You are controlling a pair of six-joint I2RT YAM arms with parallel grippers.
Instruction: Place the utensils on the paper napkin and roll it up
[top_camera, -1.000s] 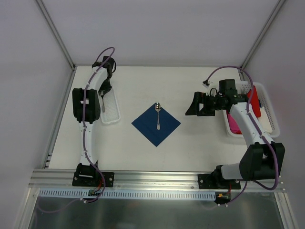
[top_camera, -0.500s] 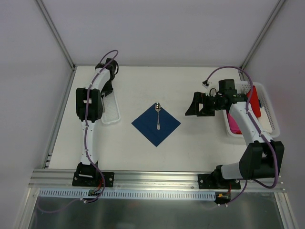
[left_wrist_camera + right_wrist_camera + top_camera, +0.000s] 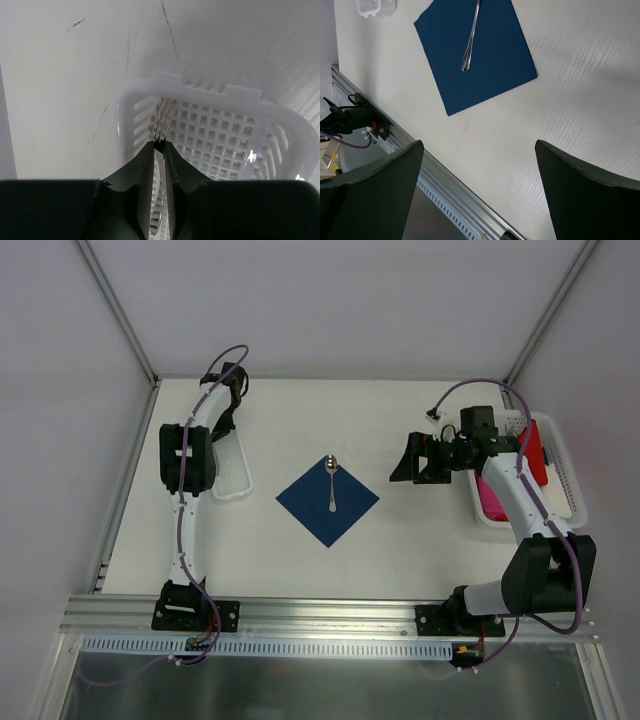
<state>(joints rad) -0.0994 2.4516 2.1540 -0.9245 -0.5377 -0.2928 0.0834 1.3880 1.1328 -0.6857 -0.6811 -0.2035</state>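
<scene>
White tabletop carries the napkin with a spoon on it, while the left gripper, nearly closed, pinches a thin silver utensil in the tray by its tips only, so it may slip on lifting; the right gripper gapes empty.

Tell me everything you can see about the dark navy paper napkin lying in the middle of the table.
The dark navy square paper napkin lies flat and unfolded on the white table, turned like a diamond. It looks thin, matte and smooth. A small shiny silver spoon rests on its far half, bowl at the far corner, handle toward the centre. Nothing else touches it.
</scene>
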